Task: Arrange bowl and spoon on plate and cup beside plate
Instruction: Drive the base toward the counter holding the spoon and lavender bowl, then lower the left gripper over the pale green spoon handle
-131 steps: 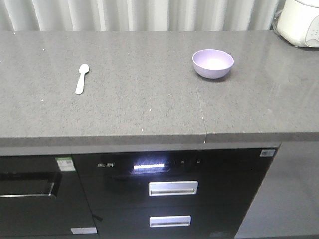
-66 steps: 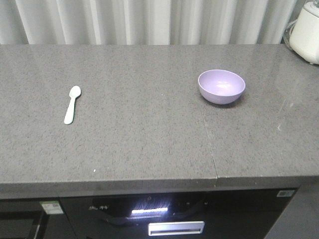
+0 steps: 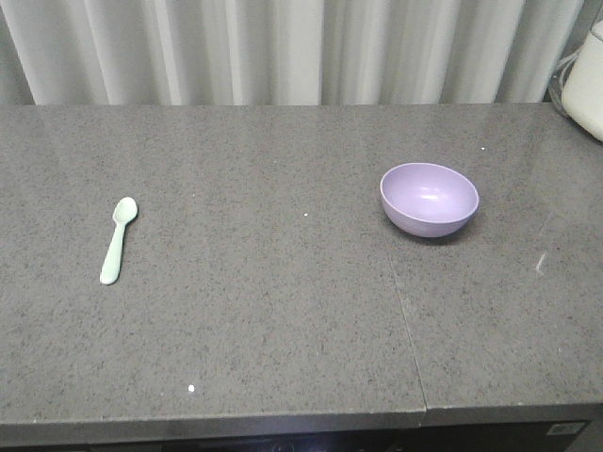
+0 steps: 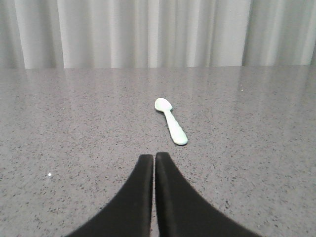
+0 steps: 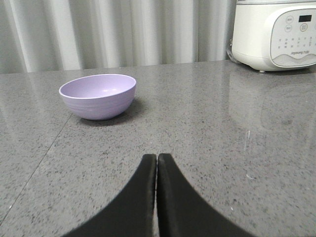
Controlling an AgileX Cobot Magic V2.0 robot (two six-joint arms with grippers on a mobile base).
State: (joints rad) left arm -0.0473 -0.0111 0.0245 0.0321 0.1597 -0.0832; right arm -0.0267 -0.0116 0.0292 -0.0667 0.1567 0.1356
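A lavender bowl stands upright and empty on the right half of the grey counter; the right wrist view has the bowl ahead and to the left of my right gripper, which is shut on nothing. A mint-green spoon lies flat on the left side. In the left wrist view the spoon lies just ahead of my left gripper, slightly right, handle end nearest; this gripper is shut and empty too. The plate and the cup are out of view. Neither gripper shows in the front view.
A white rice cooker stands at the counter's back right corner, its edge also in the front view. Grey curtains hang behind the counter. A seam runs across the countertop below the bowl.
The front view has closed in on the counter: the cabinet front and drawers have dropped out of sight, and bowl and spoon sit lower and larger in frame. Neither object has moved on the counter.
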